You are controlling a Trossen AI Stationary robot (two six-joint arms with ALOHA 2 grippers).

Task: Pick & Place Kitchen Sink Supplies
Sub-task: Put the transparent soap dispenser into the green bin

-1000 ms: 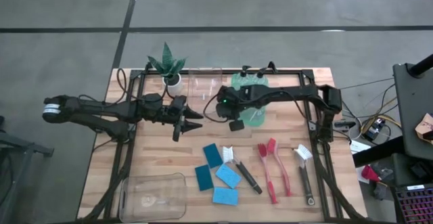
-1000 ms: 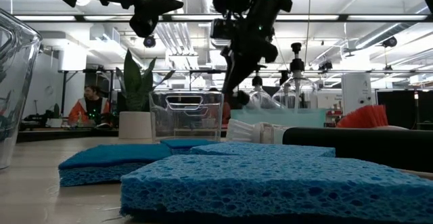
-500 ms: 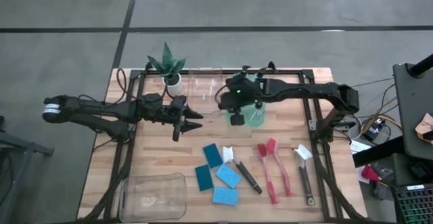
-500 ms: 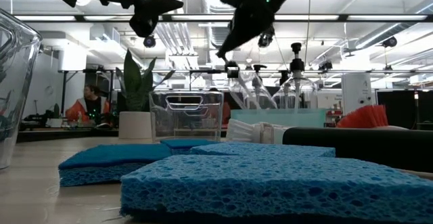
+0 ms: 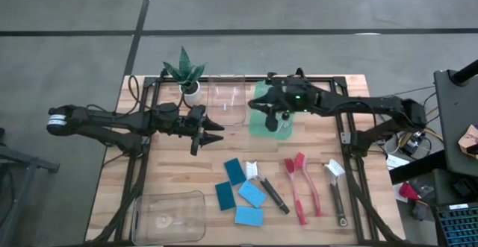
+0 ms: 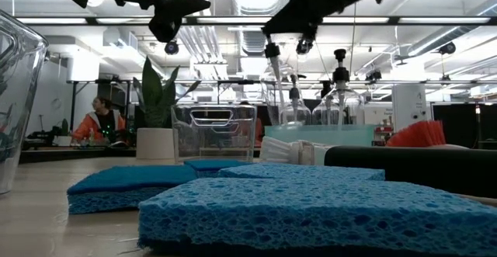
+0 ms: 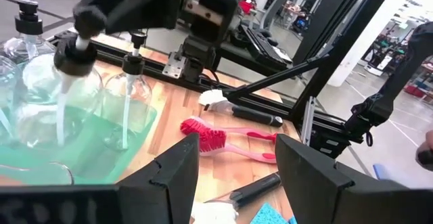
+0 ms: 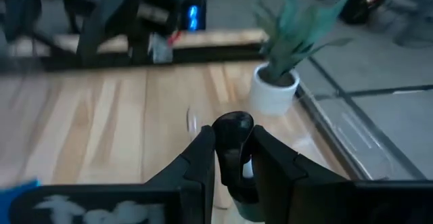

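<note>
Bare wood between the left gripper [image 5: 213,133] and sponges [image 5: 240,194]; far edge crowded by plant [image 5: 186,75], clear bin [image 5: 227,98], green bin [image 5: 272,117].

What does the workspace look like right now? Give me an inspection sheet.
Surface: wooden table, black frame rails.
Job's things: bottle lifted over green bin; blue sponges, dish brushes near front.
Clutter: potted plant, clear bin at back; clear bin front left.
Grippers: right gripper shut on bottle's black top; left gripper open, idle mid-table.
Cables: bundle off right edge.
Surroundings: person seated beyond table.
</note>
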